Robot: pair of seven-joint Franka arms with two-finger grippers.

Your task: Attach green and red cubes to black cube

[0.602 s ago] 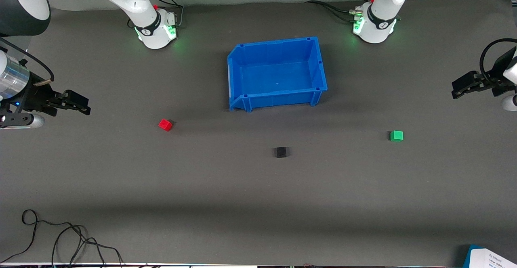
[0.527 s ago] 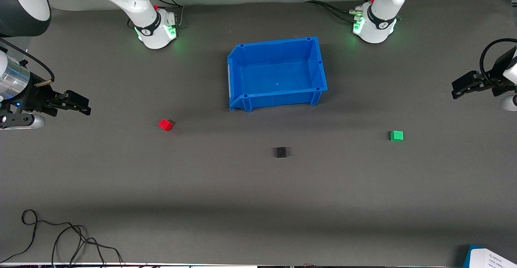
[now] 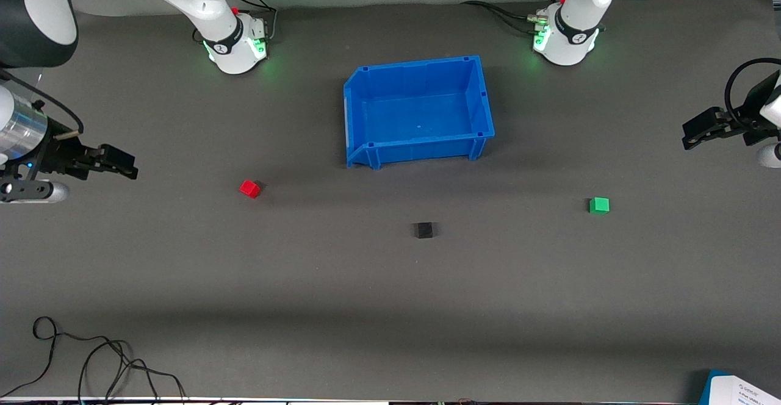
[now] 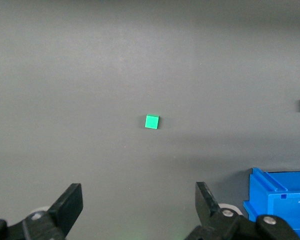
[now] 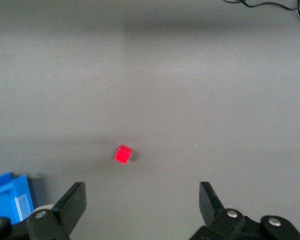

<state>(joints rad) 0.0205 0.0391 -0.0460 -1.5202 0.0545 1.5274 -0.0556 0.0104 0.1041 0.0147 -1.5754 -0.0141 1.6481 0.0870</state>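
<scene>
Since the earlier frame my right gripper (image 3: 125,166) has sunk slightly; left gripper (image 3: 692,133) waits. Both are open and empty. I should centre over the red cube (image 3: 249,188) first; green cube (image 3: 599,205) and black cube (image 3: 423,230) lie apart.

You have the bin (image 3: 418,112) in the upper middle of the front view, standing on the table (image 3: 390,307). The black cube (image 3: 423,230) sits just below the frame's centre, nearer the camera than the bin. The red cube (image 3: 249,188) lies left of centre toward the right arm's end, the green cube (image 3: 599,205) right of centre toward the left arm's end. A cable (image 3: 91,362) coils in the lower left corner.
</scene>
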